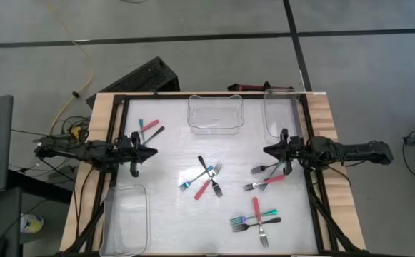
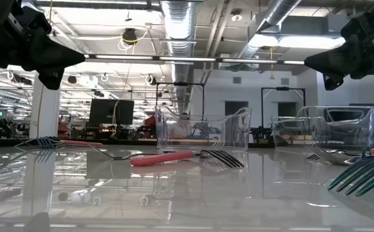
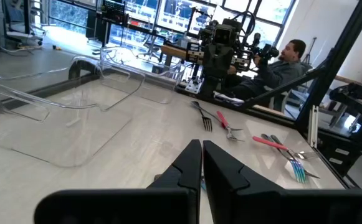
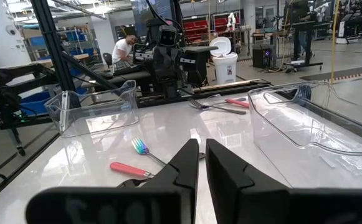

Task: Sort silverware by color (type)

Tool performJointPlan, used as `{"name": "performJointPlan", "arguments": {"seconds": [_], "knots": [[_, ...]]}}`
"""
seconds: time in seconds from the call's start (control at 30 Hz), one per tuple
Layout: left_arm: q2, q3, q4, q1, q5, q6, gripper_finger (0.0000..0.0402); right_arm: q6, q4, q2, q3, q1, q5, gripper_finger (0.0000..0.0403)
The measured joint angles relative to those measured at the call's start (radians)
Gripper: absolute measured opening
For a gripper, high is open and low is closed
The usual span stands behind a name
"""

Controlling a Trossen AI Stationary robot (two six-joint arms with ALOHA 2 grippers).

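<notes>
Small forks with red, teal and black handles lie flat on the white table in several clusters: far left [image 1: 150, 129], centre [image 1: 206, 178], right [image 1: 266, 176] and near right [image 1: 257, 218]. My left gripper [image 1: 152, 150] [image 3: 202, 152] hovers shut above the table's left side, just near of the far-left cluster, pointing toward the centre. My right gripper [image 1: 266, 150] [image 4: 202, 152] hovers slightly open on the right side, just beyond the right cluster, pointing left. In the low view both grippers [image 2: 77, 58] [image 2: 309, 62] hang well above the tabletop; a red-handled fork [image 2: 161, 158] lies below.
Three clear plastic bins sit on the table: one at the far edge in the middle [image 1: 216, 114], one at the far right corner [image 1: 282, 114], one at the near left corner [image 1: 125, 218]. A black frame borders the table. A person [image 3: 280, 65] sits beyond the right side.
</notes>
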State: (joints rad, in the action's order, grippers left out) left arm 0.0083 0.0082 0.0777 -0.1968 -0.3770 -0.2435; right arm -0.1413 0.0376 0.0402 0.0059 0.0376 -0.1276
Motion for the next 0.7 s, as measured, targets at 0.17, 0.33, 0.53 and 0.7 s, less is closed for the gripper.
{"name": "performJointPlan", "arguments": {"seconds": [0.17, 0.33, 0.53, 0.7], "knots": [[0.0, 0.0, 0.009, 0.0, -0.042, 0.043, 0.0, 0.0, 0.0, 0.0, 0.0, 0.0, 0.0, 0.0056], [0.0, 0.0, 0.005, 0.0, -0.068, 0.092, 0.0, 0.0, 0.0, 0.0, 0.0, 0.0, 0.0, 0.0056], [0.0, 0.0, 0.009, 0.0, -0.067, 0.005, 0.0, 0.0, 0.0, 0.0, 0.0, 0.0, 0.0, 0.0056], [0.0, 0.0, 0.02, 0.0, -0.099, -0.285, 0.0, 0.001, 0.0, 0.0, 0.0, 0.0, 0.0, 0.0056]]}}
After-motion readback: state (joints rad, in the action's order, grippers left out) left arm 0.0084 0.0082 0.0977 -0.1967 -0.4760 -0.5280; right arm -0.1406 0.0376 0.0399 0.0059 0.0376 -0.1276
